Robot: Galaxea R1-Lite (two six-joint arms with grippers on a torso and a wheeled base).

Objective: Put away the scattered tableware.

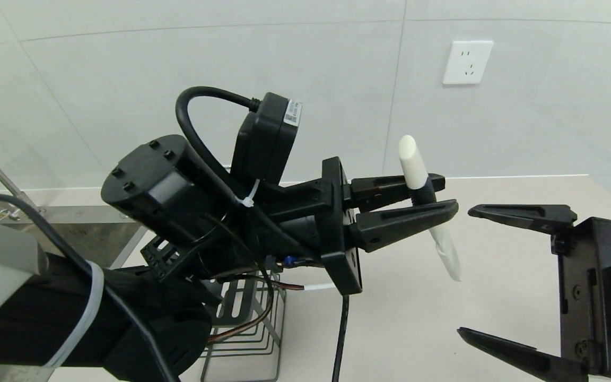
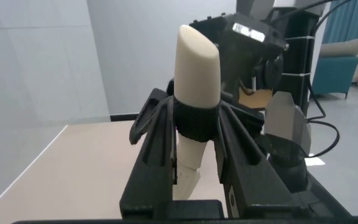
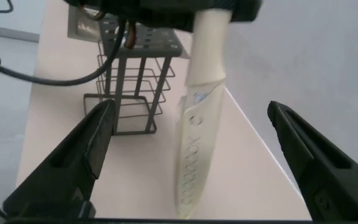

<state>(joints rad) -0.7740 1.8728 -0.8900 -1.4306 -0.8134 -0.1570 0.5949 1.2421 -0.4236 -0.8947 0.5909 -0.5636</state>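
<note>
Holding the knife [image 1: 410, 164] by its handle, blade down, your left gripper [image 1: 446, 195] is clamped above the counter [image 1: 401, 318]; the right gripper [image 1: 464, 271] hangs beside, jaws apart. Lower the knife slowly, upright, presumably into the wire rack [image 1: 252, 323].

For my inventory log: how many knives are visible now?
1: a white knife, clamped in the left pincer above the counter. More may be hidden.
</note>
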